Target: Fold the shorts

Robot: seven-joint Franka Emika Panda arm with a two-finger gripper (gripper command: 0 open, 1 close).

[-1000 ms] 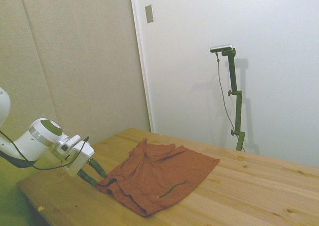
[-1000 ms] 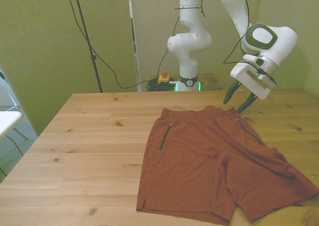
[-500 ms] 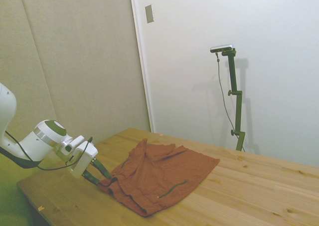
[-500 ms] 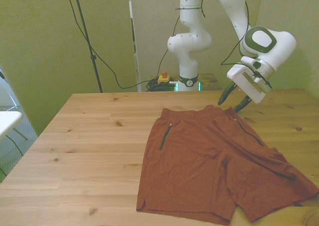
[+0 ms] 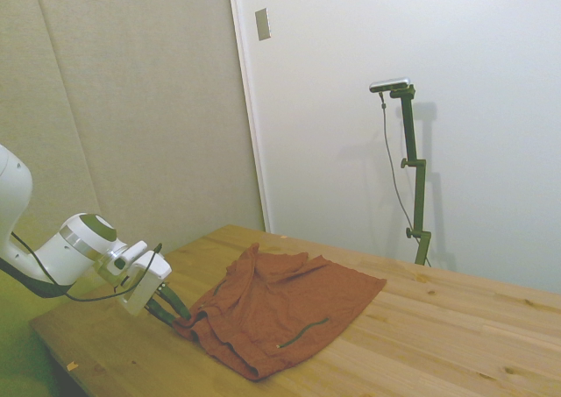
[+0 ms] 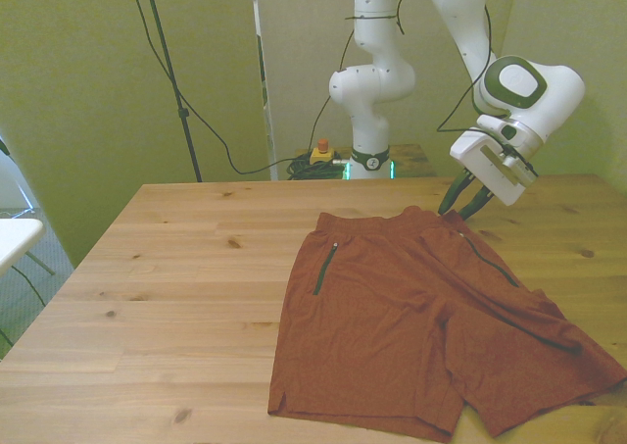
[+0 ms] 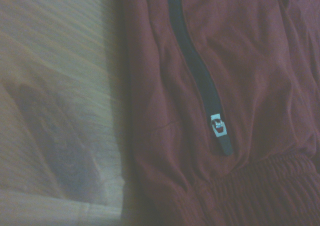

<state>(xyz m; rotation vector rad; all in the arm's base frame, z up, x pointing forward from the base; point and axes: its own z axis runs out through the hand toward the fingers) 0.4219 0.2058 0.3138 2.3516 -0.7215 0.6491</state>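
The rust-red shorts (image 6: 421,326) lie spread flat on the wooden table (image 6: 167,297), waistband toward the far edge and the two legs reaching the near edge at the front view's right. That view shows the whole outline and both dark zipper lines, one on each side of the front. From the side the shorts (image 5: 280,309) look bunched and wrinkled instead, with only one zipper line visible, and the waistband corner nearest the arm is hard to read. The gripper (image 6: 462,205) sits low at the waistband corner on the front view's right, its dark fingers (image 6: 453,197) still more than half open, right at the fabric's edge; I cannot tell whether cloth is pinched between them. In the side view the gripper (image 5: 169,308) meets the shorts' edge. The wrist camera alone shows the detail: a silver zipper pull (image 7: 218,125) at the end of a dark zipper, gathered elastic waistband beside it, and bare wood alongside the fabric.
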